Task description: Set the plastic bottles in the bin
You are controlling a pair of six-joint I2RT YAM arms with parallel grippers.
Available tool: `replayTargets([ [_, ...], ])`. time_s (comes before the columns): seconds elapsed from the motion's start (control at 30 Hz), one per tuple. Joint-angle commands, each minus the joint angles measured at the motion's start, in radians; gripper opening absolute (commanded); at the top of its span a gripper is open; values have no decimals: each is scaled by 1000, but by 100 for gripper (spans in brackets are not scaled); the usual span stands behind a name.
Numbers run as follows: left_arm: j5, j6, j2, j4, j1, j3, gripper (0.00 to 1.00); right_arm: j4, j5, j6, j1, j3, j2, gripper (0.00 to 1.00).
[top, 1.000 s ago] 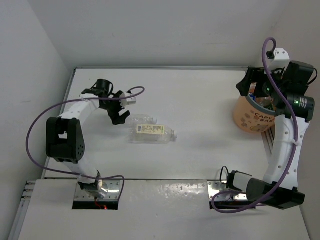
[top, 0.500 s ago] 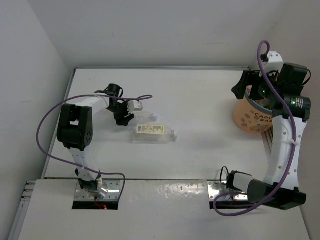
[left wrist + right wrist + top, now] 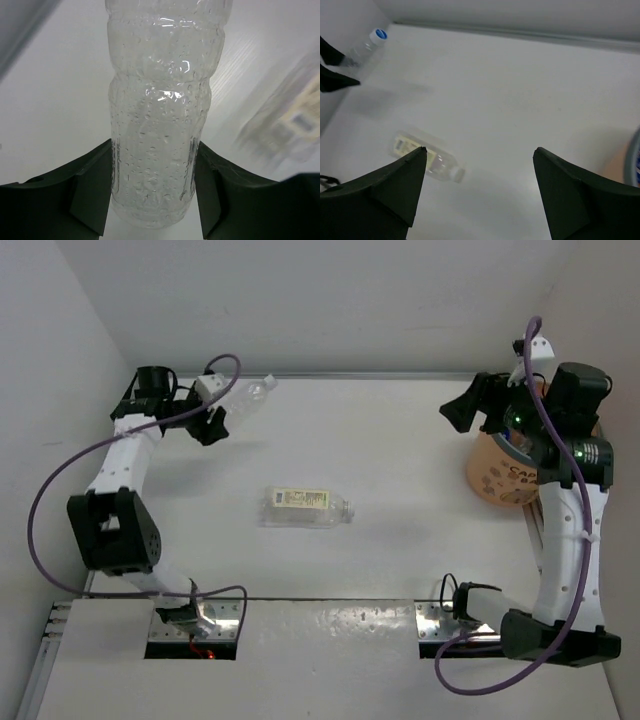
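My left gripper (image 3: 213, 421) is shut on a nearly unlabelled clear plastic bottle (image 3: 246, 399) and holds it raised over the table's far left corner. In the left wrist view both fingers (image 3: 91, 194) press the sides of this bottle (image 3: 162, 105) near its base. A second bottle with a cream label (image 3: 304, 507) lies on its side mid-table, also in the right wrist view (image 3: 426, 161). The orange bin (image 3: 497, 480) stands at the far right. My right gripper (image 3: 462, 409) hovers open and empty just left of the bin, its fingertips wide apart (image 3: 480, 150).
White walls close the table at the back and left. The right wrist view catches the held bottle's blue cap (image 3: 380, 34) and a sliver of the bin's rim (image 3: 634, 162). Purple cables loop from both arms.
My left gripper closed on the clear bottle next to the labelled one, lifted it and swung it to the far left corner. The right gripper shifted left, away from over the bin.
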Motion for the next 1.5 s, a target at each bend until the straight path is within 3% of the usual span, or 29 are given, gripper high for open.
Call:
replayTargets([
  [0.0,273,-198,-176,-17,-157,7,32,260,-105,234,62,-26,-26,85],
  [0.07,301,-291,-210,16,-221,7,32,331,-115,327,100,-32,-27,85],
  [0.17,335,-583,-286,249,-318,-46,32,402,-111,420,191,34,16,85],
  [0.2,335,-738,-305,400,-355,-75,32,405,-108,429,218,82,28,85],
  [0.3,335,-850,-320,475,-413,-53,32,388,-102,464,272,127,95,85],
  [0.7,335,-863,-260,485,-508,3,33,436,-92,520,363,163,204,88],
  [0.97,344,-863,-220,485,-539,32,33,423,-43,463,459,238,284,87],
  [1.07,344,-863,-211,485,-550,32,33,425,-45,460,464,238,300,63],
  [1.1,344,-863,-211,485,-550,32,33,429,-48,458,463,235,303,41],
  [1.13,344,-863,-211,485,-550,32,35,426,-46,457,463,236,313,30],
  [1.2,344,-863,-211,485,-550,32,55,413,-39,444,466,229,301,12],
  [1.23,334,-863,-211,485,-550,32,65,408,-30,432,461,227,294,7],
  [1.3,302,-876,-211,475,-550,32,100,382,-10,412,466,232,286,0],
  [1.47,176,-841,-220,399,-461,50,100,258,107,204,400,310,234,0],
])
